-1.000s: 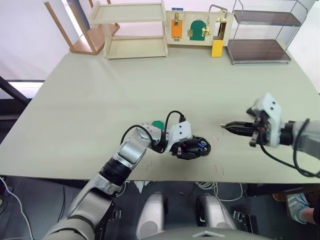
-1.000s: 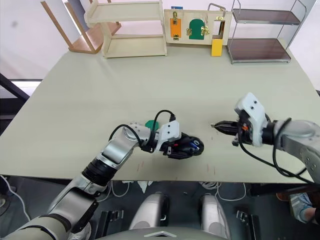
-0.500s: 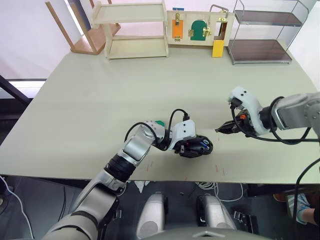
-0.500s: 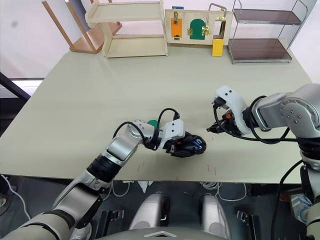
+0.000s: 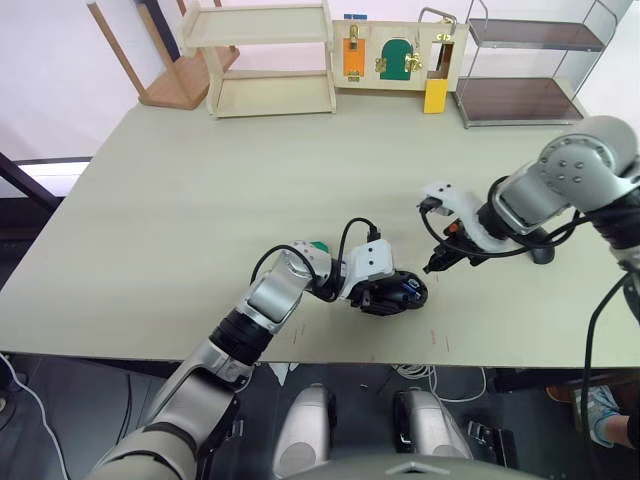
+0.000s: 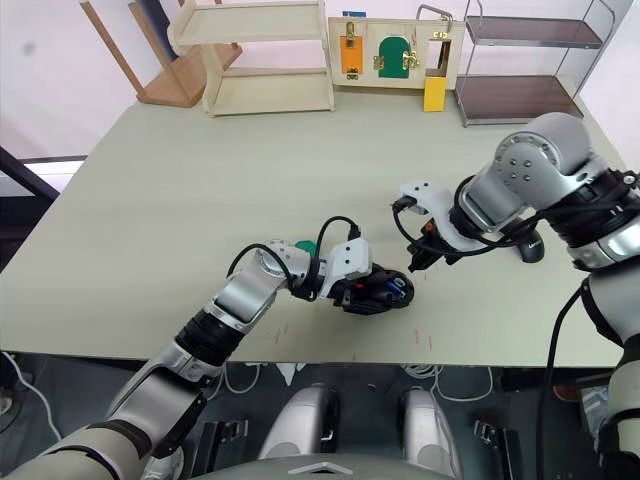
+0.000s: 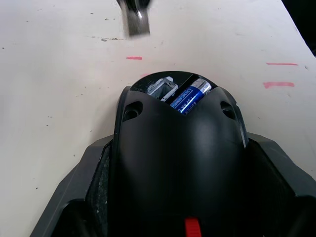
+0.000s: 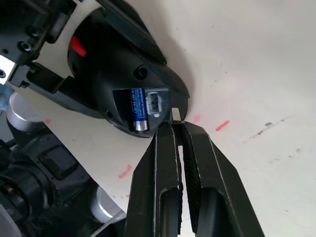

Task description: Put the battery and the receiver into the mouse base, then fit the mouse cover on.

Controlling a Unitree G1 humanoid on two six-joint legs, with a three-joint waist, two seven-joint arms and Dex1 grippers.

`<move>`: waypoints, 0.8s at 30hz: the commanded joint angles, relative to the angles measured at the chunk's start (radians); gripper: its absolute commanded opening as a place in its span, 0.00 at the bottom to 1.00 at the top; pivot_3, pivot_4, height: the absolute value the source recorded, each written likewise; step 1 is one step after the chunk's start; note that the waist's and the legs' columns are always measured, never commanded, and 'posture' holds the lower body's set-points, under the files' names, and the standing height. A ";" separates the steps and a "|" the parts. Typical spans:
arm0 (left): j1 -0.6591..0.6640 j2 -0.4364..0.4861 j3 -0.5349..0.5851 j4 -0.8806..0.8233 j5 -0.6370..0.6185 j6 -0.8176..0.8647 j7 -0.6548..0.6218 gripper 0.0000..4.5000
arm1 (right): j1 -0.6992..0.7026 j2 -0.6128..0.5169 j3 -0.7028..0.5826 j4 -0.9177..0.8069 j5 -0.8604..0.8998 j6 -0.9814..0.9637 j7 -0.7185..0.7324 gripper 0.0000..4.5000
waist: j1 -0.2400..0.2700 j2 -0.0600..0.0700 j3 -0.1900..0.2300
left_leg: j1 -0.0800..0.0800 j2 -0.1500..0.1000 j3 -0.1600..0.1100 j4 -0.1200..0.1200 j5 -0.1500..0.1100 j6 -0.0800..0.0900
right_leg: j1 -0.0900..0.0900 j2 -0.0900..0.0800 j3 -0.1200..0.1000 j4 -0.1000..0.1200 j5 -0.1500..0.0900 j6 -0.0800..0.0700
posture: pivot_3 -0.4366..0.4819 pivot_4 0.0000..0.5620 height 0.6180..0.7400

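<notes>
Left gripper point(image 5: 385, 296) is clamping the black oval mouse base point(image 5: 395, 295) from both sides, holding it down on the pale beige counter point(image 5: 250, 190). Small blue cylindrical battery point(image 7: 190, 96) is sitting inside the base's open compartment, at the end farthest from the left gripper's wrist, with a grey metal slot point(image 7: 161, 90) just beside it.

Right gripper point(image 8: 176, 129) is hovering just beside the open end of the mouse base, fingers point(image 8: 163, 163) pressed together on the tiny grey squarish receiver point(image 8: 175, 114), which is peeking out at the tips. The receiver is held above the counter, still clear of the rim of the base and the slot. In the left wrist view the right gripper's tip point(image 7: 134, 19) is showing just beyond the base.

Smooth glossy black curved mouse cover point(image 6: 529, 247) is lying on the counter to the right of the right gripper, partly under its arm. A flat green tray point(image 5: 316, 248) is peeking out behind the left arm.
</notes>
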 commanded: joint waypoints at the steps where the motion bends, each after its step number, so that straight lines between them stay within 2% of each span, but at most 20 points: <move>1: 0.024 0.005 -0.041 0.025 0.034 0.043 0.004 0.66 | -0.052 0.010 0.032 0.014 0.075 0.005 -0.042 0.00 | 0.000 0.000 0.000 | 0.000 0.000 0.000 0.000 0.000 0.000 | 0.000 0.000 0.000 0.000 0.000 0.000 | 0.48 0.27 1.00; 10: 0.009 0.006 -0.057 0.028 0.041 0.050 -0.014 0.66 | -0.075 0.044 0.077 0.053 0.159 0.005 -0.129 0.00 | -0.001 0.000 0.000 | 0.000 0.000 0.000 0.000 0.000 0.000 | 0.000 0.000 0.000 0.000 0.000 0.000 | 0.48 0.27 1.00; 24: 0.004 0.011 -0.065 0.010 0.042 0.078 -0.038 0.66 | -0.048 0.083 0.052 0.075 0.166 0.005 -0.207 0.00 | -0.001 0.000 0.000 | -0.001 0.000 -0.001 -0.002 0.000 0.000 | 0.000 0.000 -0.001 -0.002 0.000 0.000 | 0.48 0.27 1.00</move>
